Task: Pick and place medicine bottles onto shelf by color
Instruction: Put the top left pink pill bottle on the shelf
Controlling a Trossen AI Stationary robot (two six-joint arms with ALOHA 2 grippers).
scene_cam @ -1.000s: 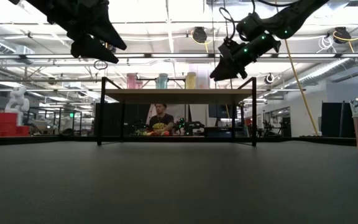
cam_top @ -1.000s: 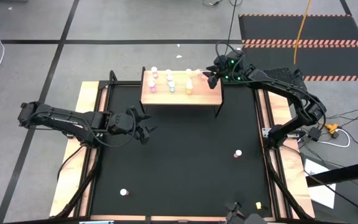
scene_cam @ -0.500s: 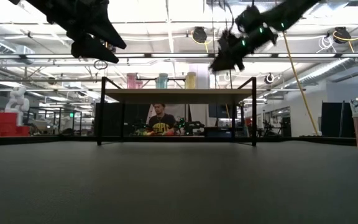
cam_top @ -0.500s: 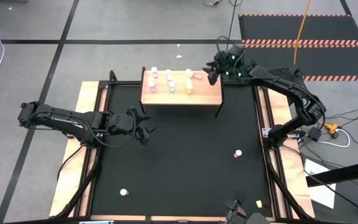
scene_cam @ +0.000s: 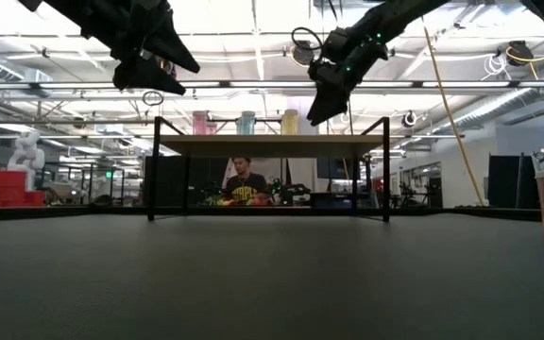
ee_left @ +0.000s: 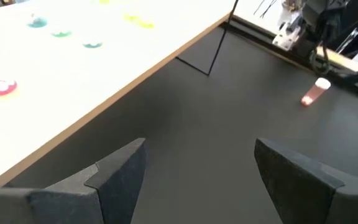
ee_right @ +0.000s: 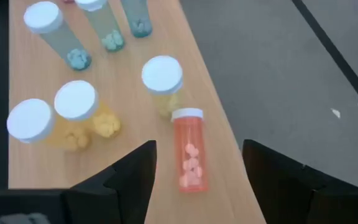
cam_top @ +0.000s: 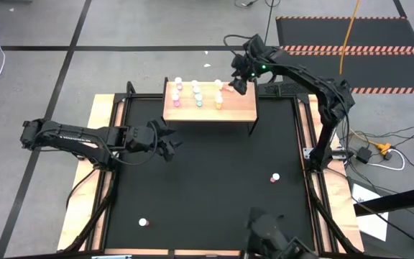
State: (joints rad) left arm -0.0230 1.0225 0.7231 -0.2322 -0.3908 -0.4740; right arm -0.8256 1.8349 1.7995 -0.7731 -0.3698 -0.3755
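The light-wood shelf [cam_top: 210, 103] stands at the table's far side. Upright on it are pink [cam_top: 177, 92], pale blue [cam_top: 197, 95] and yellow [cam_top: 218, 98] white-capped bottles. An orange bottle [ee_right: 189, 155] lies on its side near the shelf's far right edge. My right gripper [cam_top: 236, 83] hovers open above that bottle, its fingers on either side of it and apart from it [ee_right: 197, 186]. My left gripper [cam_top: 168, 143] is open and empty above the table, left of the middle and short of the shelf [ee_left: 194, 168].
A pink bottle [cam_top: 274, 177] stands on the black mat at the right; it also shows in the left wrist view [ee_left: 314, 92]. Another bottle [cam_top: 143, 222] is at the near left. A small yellow thing [cam_top: 299, 236] was at the near right a moment ago. A person sits beyond the shelf [scene_cam: 244, 184].
My right gripper has gone toward the table's left along the shelf's far right part, and its arm has risen. My left arm has hardly moved.
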